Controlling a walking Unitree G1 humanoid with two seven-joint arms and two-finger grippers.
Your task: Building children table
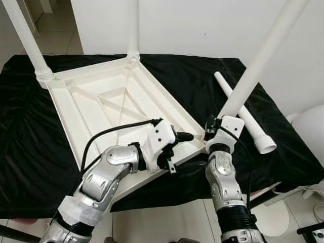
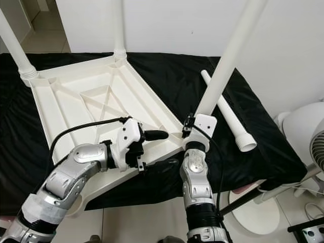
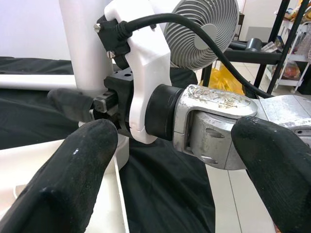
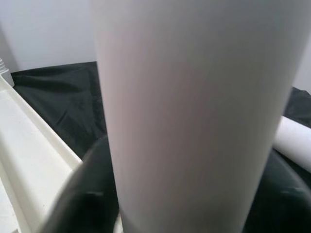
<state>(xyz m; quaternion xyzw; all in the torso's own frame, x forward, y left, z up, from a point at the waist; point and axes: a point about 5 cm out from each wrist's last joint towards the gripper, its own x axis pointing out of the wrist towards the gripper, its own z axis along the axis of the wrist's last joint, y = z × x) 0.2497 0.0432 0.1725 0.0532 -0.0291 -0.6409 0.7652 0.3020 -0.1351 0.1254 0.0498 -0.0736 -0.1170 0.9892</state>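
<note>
My right gripper (image 1: 216, 132) is clamped round the third leg (image 1: 263, 53), centre-right, steadying it at the upturned tabletop (image 1: 101, 109) corner; left gripper (image 1: 177, 144) wide open beside it; spare leg (image 1: 243, 114) further right.

Home room, tiled floor (image 1: 55, 30), fan (image 3: 201, 34)

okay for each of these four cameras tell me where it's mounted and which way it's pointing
Left eye view: on the head, looking forward and down at the upturned tabletop on black cloth; both silver arms show.
Right eye view: beside it, same scene; the right end effector grips a leg.
Left wrist view: along the open left end effector, facing the right wrist and a fan.
Right wrist view: close against that gripped leg.
Shared: the leg appears in all four.
</note>
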